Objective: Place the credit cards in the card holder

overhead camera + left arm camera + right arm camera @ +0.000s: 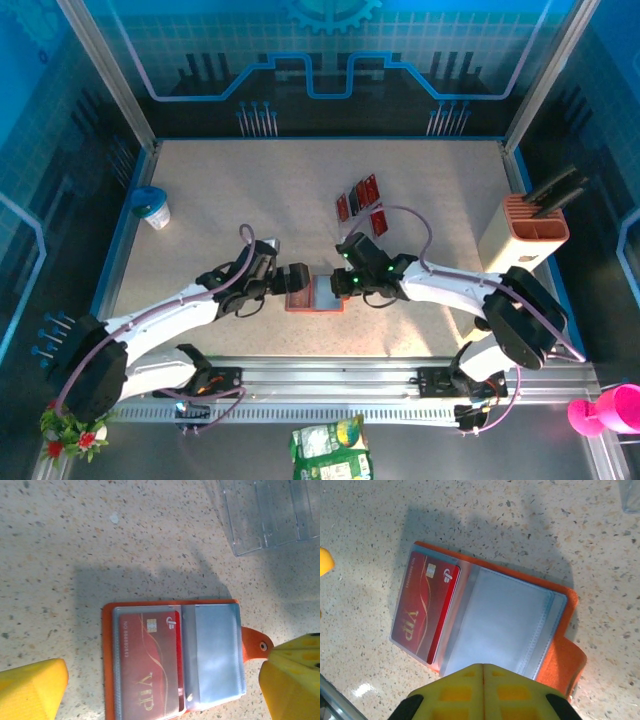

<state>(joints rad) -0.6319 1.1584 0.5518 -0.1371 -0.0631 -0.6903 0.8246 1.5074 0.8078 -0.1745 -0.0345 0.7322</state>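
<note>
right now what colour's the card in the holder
Card is red with gold lettering; best in left wrist view.

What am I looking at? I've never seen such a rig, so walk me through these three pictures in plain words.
Two robot arms are bolted at the near edge of a table, each ending in a two-finger gripper. The wide picture comes from a fixed camera above and behind them; the other two come from cameras on the wrists, so the yellow blocks there are each gripper's own fingers. On the table lies an open orange card holder with one red card in a clear sleeve. More loose cards lie further back, a blue-topped cup at the left, a salmon box of black tools at the right. The left gripper stands wide open above the holder, holding nothing. The right gripper is shut, its tips over the empty sleeve; nothing shows pinched between them.
</note>
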